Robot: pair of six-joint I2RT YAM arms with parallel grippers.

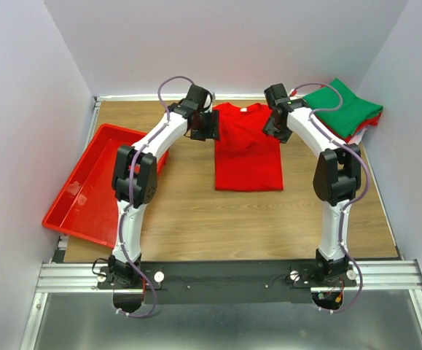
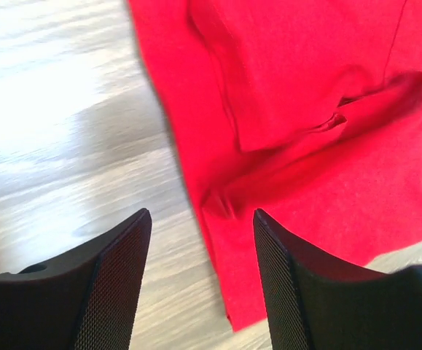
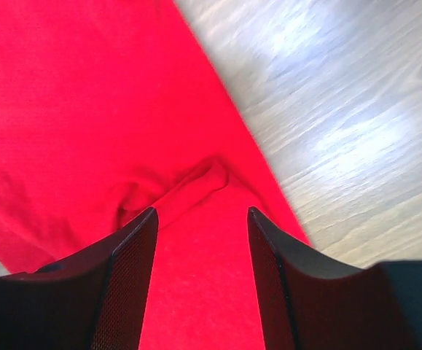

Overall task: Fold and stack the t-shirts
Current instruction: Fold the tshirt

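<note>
The red t-shirt is lying flat on the table, and the left gripper and right gripper are hanging over its side edges, jaws wide, gripping nothing. Farther right, the folded t-shirts are sitting stacked, green on top.

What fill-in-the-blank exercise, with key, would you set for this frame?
The spread t-shirt between the arms is ____ in colour. The top folded shirt at the far right corner is ____. The tray lies on the ____ arm's side. The left gripper and the right gripper both stand ____.
Missing words: red; green; left; open.
</note>
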